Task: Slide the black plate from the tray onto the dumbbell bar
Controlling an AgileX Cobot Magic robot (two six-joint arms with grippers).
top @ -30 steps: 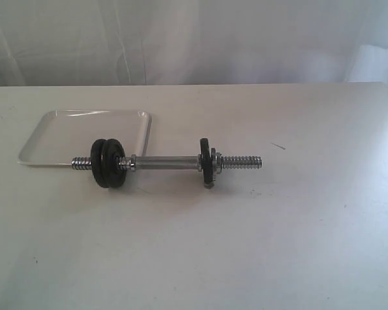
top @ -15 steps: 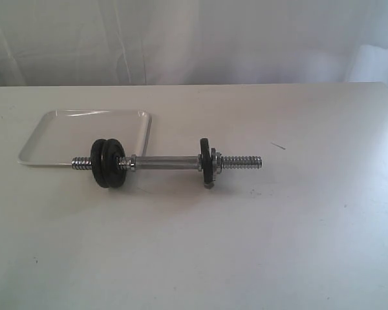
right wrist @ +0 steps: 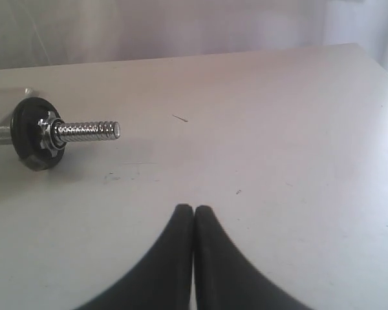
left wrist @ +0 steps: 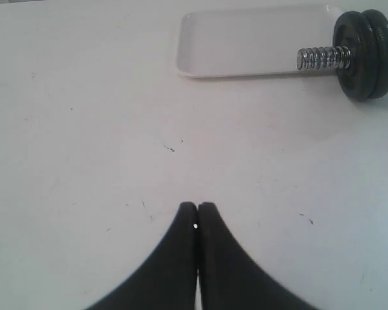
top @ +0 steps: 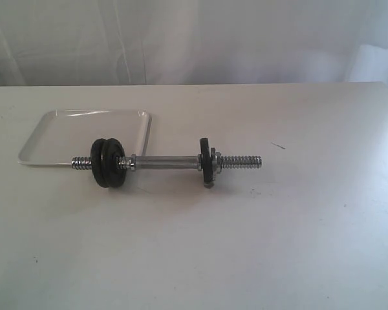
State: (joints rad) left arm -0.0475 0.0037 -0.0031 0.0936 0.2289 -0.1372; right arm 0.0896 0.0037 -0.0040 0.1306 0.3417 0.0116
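Nearest the wrist cameras, the left gripper (left wrist: pixel 196 210) and the right gripper (right wrist: pixel 193 212) each hang over the white table (top: pixel 194 258), fingertips pressed flat together. Beyond them, across the middle of the exterior frame, the dumbbell bar (top: pixel 168 162) lies on the table, running left to right. The black plate (top: pixel 99 172) is threaded on its left end, standing on edge as the outer of a touching pair, with a second disc (top: pixel 117 173) just inside it. Toward the bar's right end a third plate (top: pixel 205 169) stands with a collar nut (top: pixel 216 159) against it, and bare thread sticks out past the nut. Behind the left end, at centre-left, sits the tray (top: pixel 64 135) — only its white floor shows, and the bar's threaded tip overlaps its front lip in this view. A pale curtain (top: pixel 194 39) closes the background.
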